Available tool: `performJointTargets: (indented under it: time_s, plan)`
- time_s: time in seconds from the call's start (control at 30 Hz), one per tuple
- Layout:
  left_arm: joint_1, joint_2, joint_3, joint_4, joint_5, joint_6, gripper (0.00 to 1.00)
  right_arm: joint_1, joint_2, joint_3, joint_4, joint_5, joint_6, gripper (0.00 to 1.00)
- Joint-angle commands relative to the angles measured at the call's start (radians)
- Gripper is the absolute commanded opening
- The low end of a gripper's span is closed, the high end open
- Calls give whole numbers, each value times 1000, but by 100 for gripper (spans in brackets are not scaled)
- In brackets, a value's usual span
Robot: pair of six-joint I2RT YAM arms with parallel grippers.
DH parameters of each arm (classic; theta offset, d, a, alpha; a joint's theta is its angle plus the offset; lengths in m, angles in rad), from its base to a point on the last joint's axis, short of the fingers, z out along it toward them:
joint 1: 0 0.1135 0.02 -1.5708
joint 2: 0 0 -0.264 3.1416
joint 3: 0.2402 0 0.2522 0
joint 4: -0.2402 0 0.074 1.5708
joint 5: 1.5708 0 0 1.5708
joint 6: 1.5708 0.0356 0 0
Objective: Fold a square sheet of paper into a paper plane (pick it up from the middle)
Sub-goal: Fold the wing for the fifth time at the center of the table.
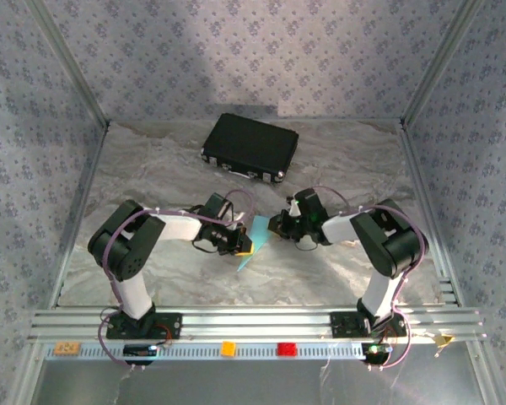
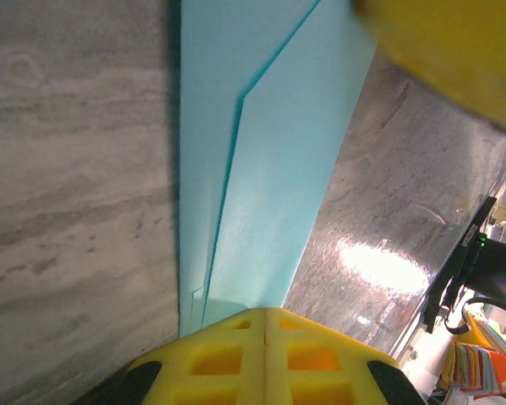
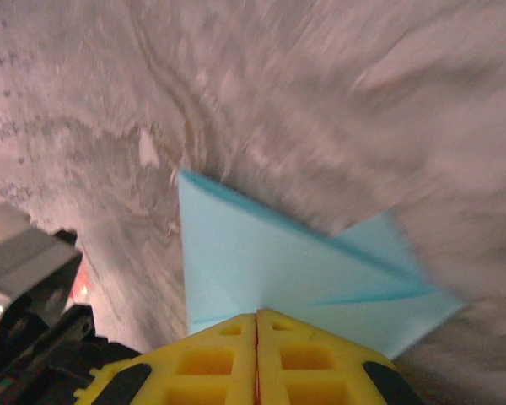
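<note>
1. Folded blue paper (image 1: pixel 255 240): on the near side of black case (image 1: pixel 250 148), well apart from it, between both grippers.
2. Left gripper (image 1: pixel 244 247): clamped on the paper.
3. Right gripper (image 1: pixel 277 224): jaws together at paper's edge; hold unclear.

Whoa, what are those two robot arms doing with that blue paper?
They are folding it into a paper plane. The left gripper is shut on one end of the blue paper, which already has folds and a long crease. The right gripper is closed too and seems to pinch the paper's other side. The black case sits at the back of the table.
</note>
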Motion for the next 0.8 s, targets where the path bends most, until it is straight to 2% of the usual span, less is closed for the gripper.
performJointTargets:
  time_s: [0.0, 0.17, 0.37, 0.6, 0.77]
  plan:
    - [-3, 21, -30, -102, -57, 5, 0, -57, 6, -13, -31, 27, -33, 9]
    - [-4, 21, -32, -105, -55, 5, 0, -79, -81, -3, -123, 60, -71, 10]
    - [-4, 19, -29, -106, -56, 4, 0, -45, -175, -10, -155, 81, -78, 10]
    - [-4, 18, -26, -106, -54, 6, 0, 22, -85, 42, -143, 54, -77, 10]
    - [-5, 3, -19, -107, -44, 1, 0, 23, -13, 52, -168, 77, -81, 3]
